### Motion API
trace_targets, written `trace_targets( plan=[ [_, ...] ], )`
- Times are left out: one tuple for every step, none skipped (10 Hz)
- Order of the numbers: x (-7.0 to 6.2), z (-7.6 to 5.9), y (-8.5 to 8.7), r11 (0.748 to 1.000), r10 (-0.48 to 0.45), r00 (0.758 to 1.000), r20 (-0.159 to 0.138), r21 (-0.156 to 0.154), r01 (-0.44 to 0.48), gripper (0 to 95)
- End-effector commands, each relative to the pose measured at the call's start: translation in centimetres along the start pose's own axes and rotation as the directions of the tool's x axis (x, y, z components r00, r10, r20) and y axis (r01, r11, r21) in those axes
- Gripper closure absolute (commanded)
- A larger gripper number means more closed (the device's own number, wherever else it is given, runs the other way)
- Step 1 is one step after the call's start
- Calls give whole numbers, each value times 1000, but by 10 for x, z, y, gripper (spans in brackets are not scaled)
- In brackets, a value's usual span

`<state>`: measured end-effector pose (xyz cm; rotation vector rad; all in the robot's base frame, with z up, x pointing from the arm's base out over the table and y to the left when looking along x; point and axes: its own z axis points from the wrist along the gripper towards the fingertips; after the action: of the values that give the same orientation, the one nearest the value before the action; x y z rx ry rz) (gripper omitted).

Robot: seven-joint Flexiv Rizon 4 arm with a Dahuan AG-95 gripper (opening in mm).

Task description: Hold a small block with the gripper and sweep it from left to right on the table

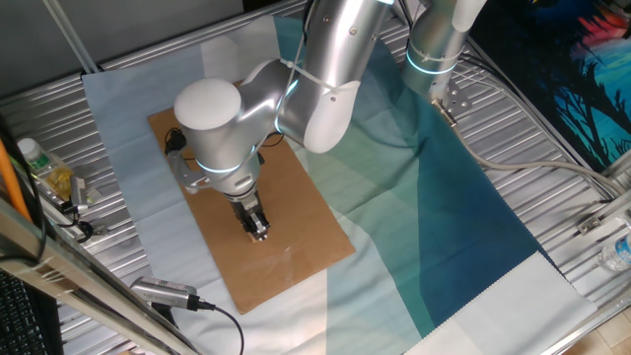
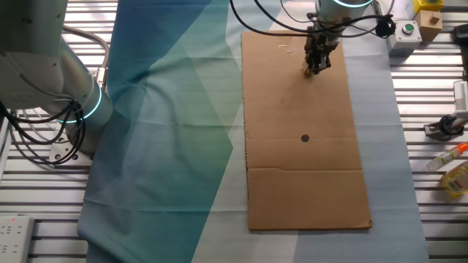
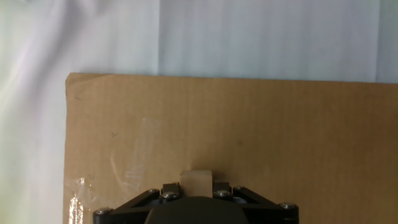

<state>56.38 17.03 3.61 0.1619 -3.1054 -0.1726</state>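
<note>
The small block (image 3: 196,181) is a light-tan wooden cube held between my two dark fingers at the bottom of the hand view. My gripper (image 3: 196,186) is shut on it, low over the brown cardboard sheet (image 3: 280,137). In one fixed view the gripper (image 1: 257,229) points down at the cardboard (image 1: 296,247) on the table (image 1: 59,108); the block is too small to make out there. In the other fixed view the gripper (image 2: 318,66) is at the cardboard's far end (image 2: 300,183).
A small black dot (image 2: 305,138) marks the cardboard's middle. Pale and teal cloths (image 2: 168,124) cover the table. An idle second arm (image 2: 44,80) stands at the left. Boxes and a green button (image 2: 407,29), a bottle (image 1: 35,163) and tools lie at the edges.
</note>
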Motion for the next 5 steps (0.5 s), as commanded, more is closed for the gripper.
trace_targets(
  plan=[
    [1,0,0,1000,-4,1000,-5,-1,4,570],
    [1,0,0,1000,-5,1000,-6,-1,5,570],
    [1,0,0,1000,-5,1000,-6,-1,5,570],
    [1,0,0,1000,-4,1000,-6,-1,4,570],
    [1,0,0,1000,-4,1000,-5,-1,4,570]
  ],
)
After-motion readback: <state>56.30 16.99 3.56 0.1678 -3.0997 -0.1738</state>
